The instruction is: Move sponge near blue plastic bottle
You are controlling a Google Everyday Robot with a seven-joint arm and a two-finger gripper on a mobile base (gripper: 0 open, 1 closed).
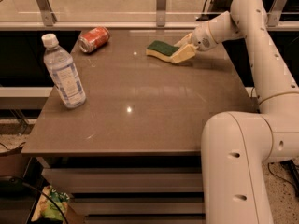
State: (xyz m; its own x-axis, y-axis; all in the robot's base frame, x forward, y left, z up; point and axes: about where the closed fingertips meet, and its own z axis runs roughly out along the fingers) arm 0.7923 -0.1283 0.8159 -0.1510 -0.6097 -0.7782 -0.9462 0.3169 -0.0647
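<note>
The sponge [161, 49], dark green over yellow, is sitting at the table's [140, 125] far right, long axis running left-right. The gripper [183, 48] is clamping its right end, well apart from the blue plastic bottle [64, 73].

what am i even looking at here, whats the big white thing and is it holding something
The big white thing is a robot: a rounded white body at the lower right, with one jointed arm that reaches up and over the table. There is only one picture of this moment, taken from above the near edge of the table, looking down across it; where the camera is mounted cannot be told.

At the arm's tip is the gripper, a two-finger clamp, at the far right of the tabletop. It is closed on the right end of the sponge, which is green on top and yellow underneath.

Also on the table are a blue plastic bottle with a white cap, standing upright at the left, and a red soda can lying on its side at the far left.
</note>
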